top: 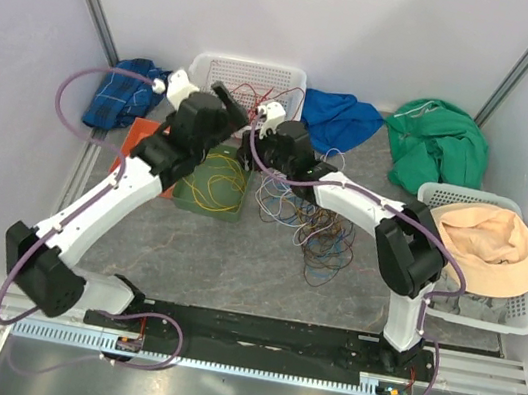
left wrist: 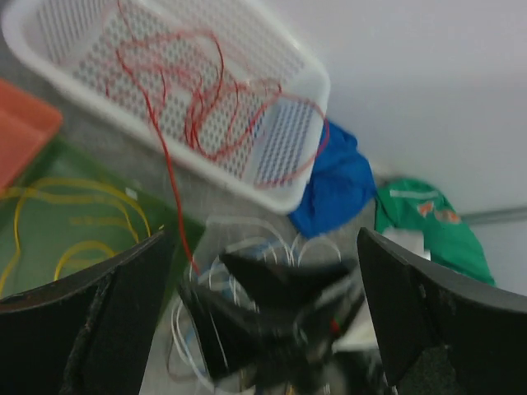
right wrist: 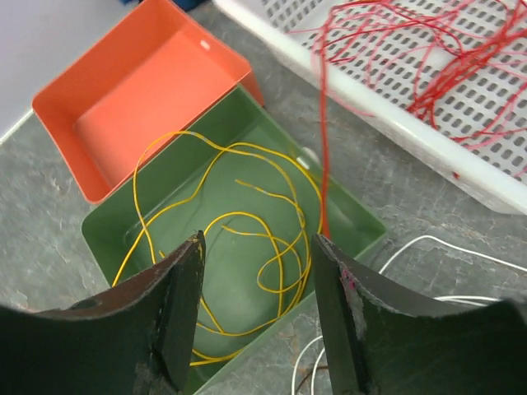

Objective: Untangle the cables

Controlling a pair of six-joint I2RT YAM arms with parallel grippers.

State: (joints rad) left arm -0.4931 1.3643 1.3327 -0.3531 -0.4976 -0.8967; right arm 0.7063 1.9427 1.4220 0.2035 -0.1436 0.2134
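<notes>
two baskets [top: 204,71] [top: 522,320], two bins [right wrist: 148,90] [right wrist: 198,185], many tangled cables [top: 324,233]

White basket [right wrist: 379,111] perforated plastic; green tray [right wrist: 354,218] and orange tray [right wrist: 148,99] smooth plastic; table [right wrist: 49,189] mottled, stone-like matt; cables [right wrist: 324,148] plastic-sheathed.

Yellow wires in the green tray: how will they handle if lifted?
Probably floppy: the thin yellow wires lie in loose, curling loops, so a lifted one should droop. Likely very light, being so thin. Their loops cross each other in the green plastic tray, so pulling one may drag others along.
</notes>
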